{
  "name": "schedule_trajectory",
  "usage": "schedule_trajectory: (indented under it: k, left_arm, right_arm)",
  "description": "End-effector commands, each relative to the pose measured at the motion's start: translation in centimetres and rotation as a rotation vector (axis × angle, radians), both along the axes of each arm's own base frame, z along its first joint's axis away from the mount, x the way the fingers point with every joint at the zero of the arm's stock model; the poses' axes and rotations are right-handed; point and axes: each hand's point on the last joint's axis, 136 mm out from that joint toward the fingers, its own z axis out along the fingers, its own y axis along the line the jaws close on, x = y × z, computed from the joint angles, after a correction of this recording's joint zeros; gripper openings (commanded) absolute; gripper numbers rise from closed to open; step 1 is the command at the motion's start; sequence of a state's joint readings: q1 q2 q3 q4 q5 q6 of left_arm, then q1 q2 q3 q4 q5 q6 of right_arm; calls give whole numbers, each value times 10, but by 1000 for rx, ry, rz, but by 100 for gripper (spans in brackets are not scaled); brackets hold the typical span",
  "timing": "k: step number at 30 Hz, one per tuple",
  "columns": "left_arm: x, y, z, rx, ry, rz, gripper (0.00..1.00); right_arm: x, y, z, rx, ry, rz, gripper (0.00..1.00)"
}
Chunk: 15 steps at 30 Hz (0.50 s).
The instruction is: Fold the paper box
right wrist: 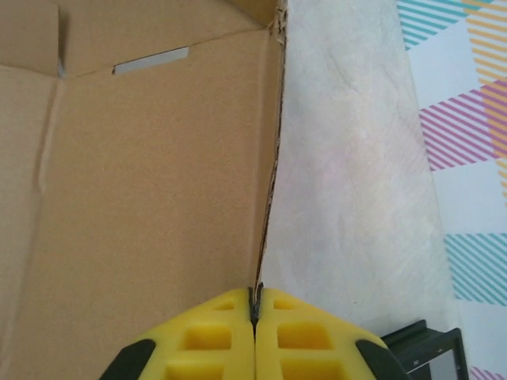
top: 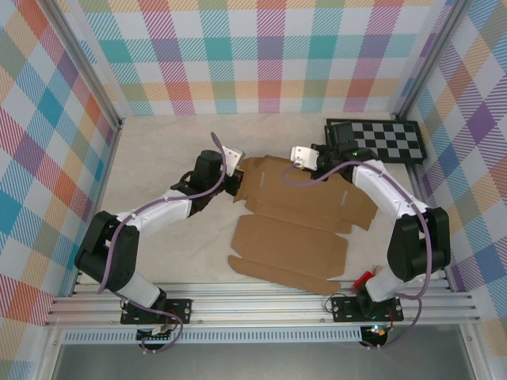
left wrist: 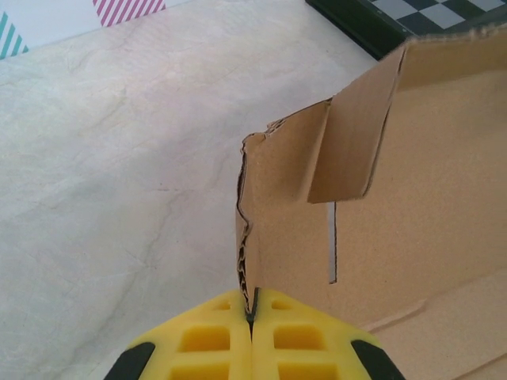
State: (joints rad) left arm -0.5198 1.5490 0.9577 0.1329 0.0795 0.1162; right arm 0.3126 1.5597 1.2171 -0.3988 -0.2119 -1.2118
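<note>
The left gripper (left wrist: 252, 317) is clamped on the paper box's (top: 295, 218) raised flap toward the table's (top: 158, 146) left edge; the right gripper (right wrist: 257, 305) pinches its far edge

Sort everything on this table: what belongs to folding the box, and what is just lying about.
Belongs to the job: paper box; left gripper shut on one edge; right gripper shut on another.
Lying about: checkerboard panel, far right; small red item by the right arm's base, too small to identify.
</note>
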Motion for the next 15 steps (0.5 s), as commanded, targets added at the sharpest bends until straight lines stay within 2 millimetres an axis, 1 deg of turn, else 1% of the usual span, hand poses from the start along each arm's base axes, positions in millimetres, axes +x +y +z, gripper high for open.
schedule_trajectory:
  k: [1, 5, 7, 8, 12, 13, 15]
  left_arm:
    - [10, -2, 29, -79, -60, 52, 0]
    - [18, 2, 37, -112, -68, 94, 0]
    - [21, 3, 41, -125, -75, 102, 0]
    - [22, 3, 44, -129, -78, 100, 0]
    - [17, -1, 51, -152, -80, 71, 0]
    - [14, -1, 50, -159, -74, 60, 1]
    - [6, -5, 51, -179, -62, 24, 8]
  right_arm:
    - [-3, 8, 0, -68, -181, 48, 0]
    - [9, 13, 5, -171, -495, 52, 0]
    - [17, 14, 11, -223, -616, 34, 0]
    - [22, 14, 18, -226, -665, 16, 0]
    - [36, 12, 42, -237, -762, -45, 0]
    - [38, 14, 48, -239, -786, -44, 0]
    - [41, 16, 54, -243, -811, -42, 0]
